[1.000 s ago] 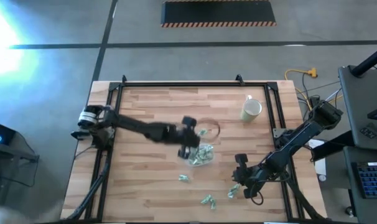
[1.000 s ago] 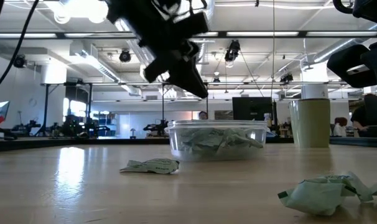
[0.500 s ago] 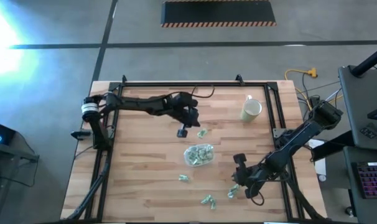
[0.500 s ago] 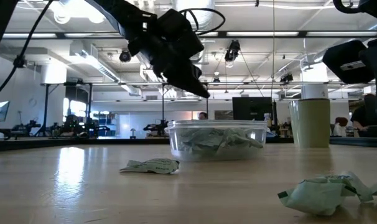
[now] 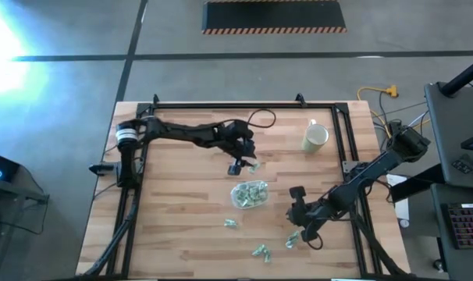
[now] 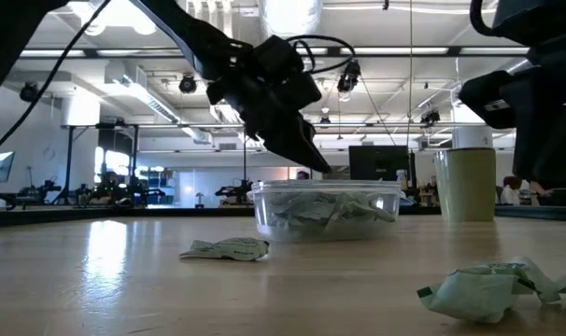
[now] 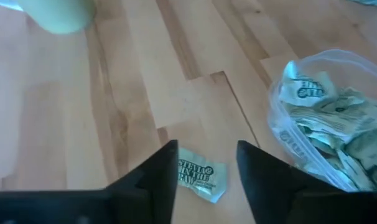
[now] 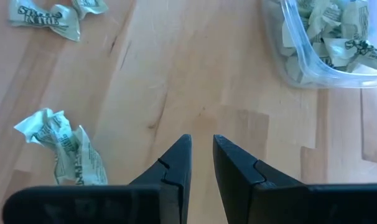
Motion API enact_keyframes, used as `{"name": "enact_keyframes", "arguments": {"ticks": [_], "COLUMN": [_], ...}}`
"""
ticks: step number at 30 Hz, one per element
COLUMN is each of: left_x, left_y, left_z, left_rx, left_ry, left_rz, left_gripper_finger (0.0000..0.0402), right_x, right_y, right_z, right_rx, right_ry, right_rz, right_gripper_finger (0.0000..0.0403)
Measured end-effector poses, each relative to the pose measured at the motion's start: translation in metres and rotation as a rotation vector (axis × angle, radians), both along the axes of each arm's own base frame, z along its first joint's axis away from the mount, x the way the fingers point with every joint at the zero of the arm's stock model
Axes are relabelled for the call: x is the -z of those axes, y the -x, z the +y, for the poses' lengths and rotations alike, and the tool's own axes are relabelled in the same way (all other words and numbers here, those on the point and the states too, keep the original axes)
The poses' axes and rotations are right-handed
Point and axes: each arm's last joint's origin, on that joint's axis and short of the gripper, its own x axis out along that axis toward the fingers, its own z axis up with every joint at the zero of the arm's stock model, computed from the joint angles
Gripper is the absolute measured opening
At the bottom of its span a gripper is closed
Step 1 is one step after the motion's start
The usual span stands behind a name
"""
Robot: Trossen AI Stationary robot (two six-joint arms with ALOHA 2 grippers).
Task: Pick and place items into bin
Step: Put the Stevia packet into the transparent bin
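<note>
I see the bin (image 5: 250, 194), a clear shallow oval tub at the tabletop's (image 5: 182, 211) centre, heaped with crinkled pale-green printed items (image 7: 338, 134). At its 11 o'clock my left gripper (image 7: 206, 171) hangs, fingers apart, over one flat packet (image 7: 199, 178). At the bin's 4 o'clock my right gripper (image 8: 201, 163) has its fingers nearly together, empty, beside a crumpled packet (image 8: 64, 146).

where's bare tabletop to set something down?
Free: the left half beside the table edge, and the far strip left of the mug. Crowded: around the bin, the loose packets and both grippers.
</note>
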Motion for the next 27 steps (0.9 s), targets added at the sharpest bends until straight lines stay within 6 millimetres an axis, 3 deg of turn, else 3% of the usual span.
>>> {"name": "enact_keyframes", "arguments": {"ticks": [10,22,27], "left_x": [0.027,0.055,0.056], "left_y": [-0.015,-0.024,-0.023], "left_z": [0.005,0.007,0.007], "left_rx": [-0.048,-0.074,-0.089], "left_ry": [0.008,-0.001,-0.014], "left_rz": [0.062,0.138,0.155], "left_gripper_finger": [0.0214,0.0222,0.0219], "right_x": [0.0,0.0,0.0], "right_y": [0.0,0.001,0.001], "right_z": [0.0,0.0,0.0], "right_rx": [0.013,0.011,0.011], "right_ry": [-0.012,-0.009,-0.01], "right_rz": [0.001,0.007,0.006], "right_gripper_finger": [0.0057,0.0057,0.0057]}}
